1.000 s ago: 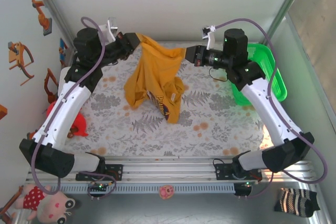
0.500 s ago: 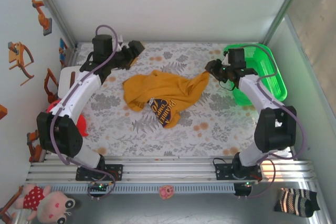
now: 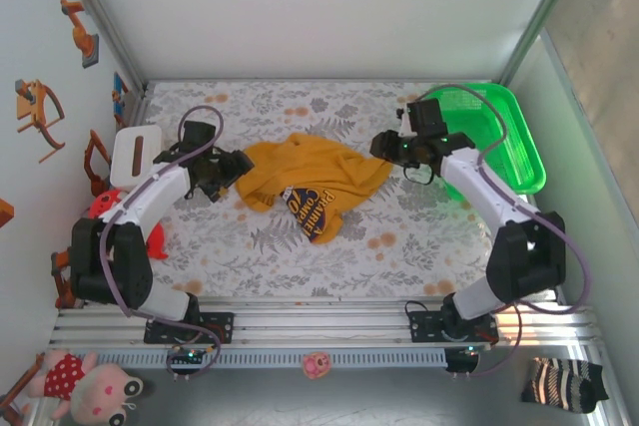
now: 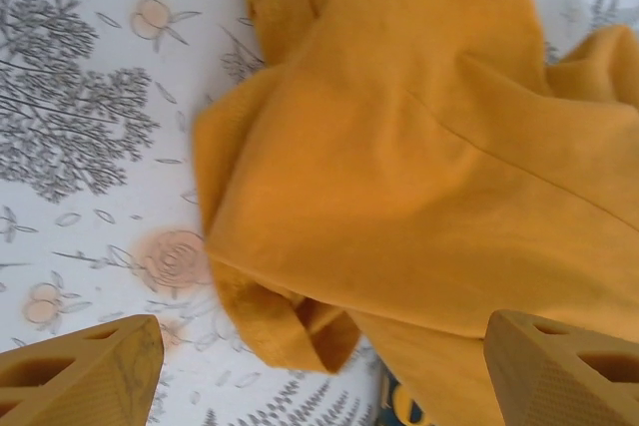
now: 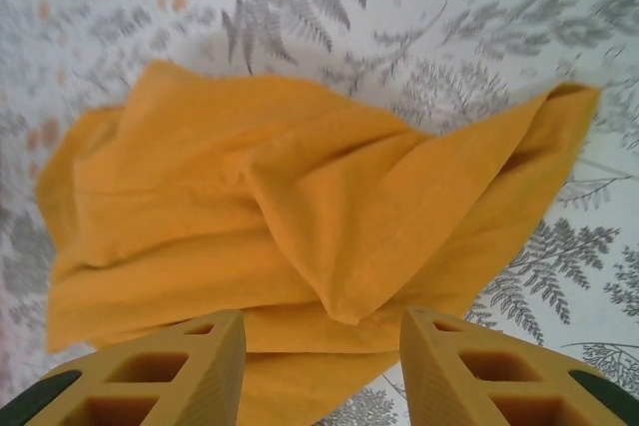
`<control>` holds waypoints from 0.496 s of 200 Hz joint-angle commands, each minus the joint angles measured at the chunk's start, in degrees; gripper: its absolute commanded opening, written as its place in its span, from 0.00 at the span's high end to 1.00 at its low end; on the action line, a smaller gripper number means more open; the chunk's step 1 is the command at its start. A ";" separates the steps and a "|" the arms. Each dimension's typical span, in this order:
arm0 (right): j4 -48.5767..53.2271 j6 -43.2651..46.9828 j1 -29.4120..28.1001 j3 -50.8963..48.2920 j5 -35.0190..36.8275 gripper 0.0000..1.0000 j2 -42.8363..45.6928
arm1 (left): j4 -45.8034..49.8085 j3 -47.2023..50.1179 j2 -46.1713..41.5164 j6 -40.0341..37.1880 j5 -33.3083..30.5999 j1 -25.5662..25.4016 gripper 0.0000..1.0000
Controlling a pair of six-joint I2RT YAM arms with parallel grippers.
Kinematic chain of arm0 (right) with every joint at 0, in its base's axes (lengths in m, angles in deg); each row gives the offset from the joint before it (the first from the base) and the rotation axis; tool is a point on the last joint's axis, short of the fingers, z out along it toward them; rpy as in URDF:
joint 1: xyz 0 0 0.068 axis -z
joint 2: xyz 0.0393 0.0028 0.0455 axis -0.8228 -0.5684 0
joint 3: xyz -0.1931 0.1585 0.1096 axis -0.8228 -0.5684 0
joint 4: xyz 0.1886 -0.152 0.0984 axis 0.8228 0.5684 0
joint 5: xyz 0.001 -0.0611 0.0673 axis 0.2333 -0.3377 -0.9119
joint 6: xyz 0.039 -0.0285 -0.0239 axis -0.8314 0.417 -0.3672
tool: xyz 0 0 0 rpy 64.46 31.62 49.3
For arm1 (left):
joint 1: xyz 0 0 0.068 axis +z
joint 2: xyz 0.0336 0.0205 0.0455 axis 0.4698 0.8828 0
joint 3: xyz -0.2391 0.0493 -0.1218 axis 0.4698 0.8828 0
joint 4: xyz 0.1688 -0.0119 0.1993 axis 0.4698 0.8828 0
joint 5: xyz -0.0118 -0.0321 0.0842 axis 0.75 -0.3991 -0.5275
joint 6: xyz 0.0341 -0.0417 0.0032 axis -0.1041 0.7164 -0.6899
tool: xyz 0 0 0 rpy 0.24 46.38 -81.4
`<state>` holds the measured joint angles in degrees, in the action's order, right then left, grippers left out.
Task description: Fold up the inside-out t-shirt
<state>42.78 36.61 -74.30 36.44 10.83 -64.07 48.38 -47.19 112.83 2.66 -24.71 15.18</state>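
The inside-out t-shirt (image 3: 310, 175) is a mustard-yellow heap, crumpled at the middle of the floral table, with dark printed lettering (image 3: 312, 209) showing on its near flap. My left gripper (image 3: 234, 163) is low at the shirt's left edge. In the left wrist view it (image 4: 324, 376) is open wide, with a rolled hem of the t-shirt (image 4: 419, 147) lying between the fingertips, untouched. My right gripper (image 3: 385, 147) is at the shirt's right corner. In the right wrist view it (image 5: 321, 366) is open over a fold of the t-shirt (image 5: 300, 207), not pinching it.
A green plastic basket (image 3: 509, 142) stands at the right back behind my right arm. A white box (image 3: 135, 152) and a red toy (image 3: 150, 236) lie along the left edge. Bare floral cloth (image 3: 399, 236) stretches in front of the shirt.
Both grippers let go of the shirt, which dropped from hanging between them into a heap on the table. Both arms came down and spread slightly apart to its left and right edges.
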 commanded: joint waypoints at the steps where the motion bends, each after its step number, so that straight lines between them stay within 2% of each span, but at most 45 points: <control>1: 4.95 4.27 -2.78 3.98 2.10 0.55 -6.82 | 1.36 -2.94 2.17 -3.59 -2.49 1.29 0.16; 18: 4.79 4.04 -4.16 6.10 2.06 0.55 -11.03 | 2.05 -4.93 3.45 -5.14 -2.83 2.13 0.16; 36: 6.35 2.89 -5.24 7.35 5.75 0.52 -13.79 | 2.75 -6.79 4.44 -6.20 -2.81 2.94 0.16; 68: 5.49 -1.79 -5.31 3.72 8.98 0.50 -12.86 | 3.04 -8.53 4.55 -7.52 -2.83 3.90 0.13; 99: 2.58 -4.91 -5.37 0.90 5.84 0.50 -13.10 | 2.82 -9.43 4.70 -8.39 -2.54 4.42 0.09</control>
<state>47.00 35.34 -79.57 39.20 16.99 -77.84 49.42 -54.95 117.23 -3.42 -26.99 19.09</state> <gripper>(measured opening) 0.502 0.890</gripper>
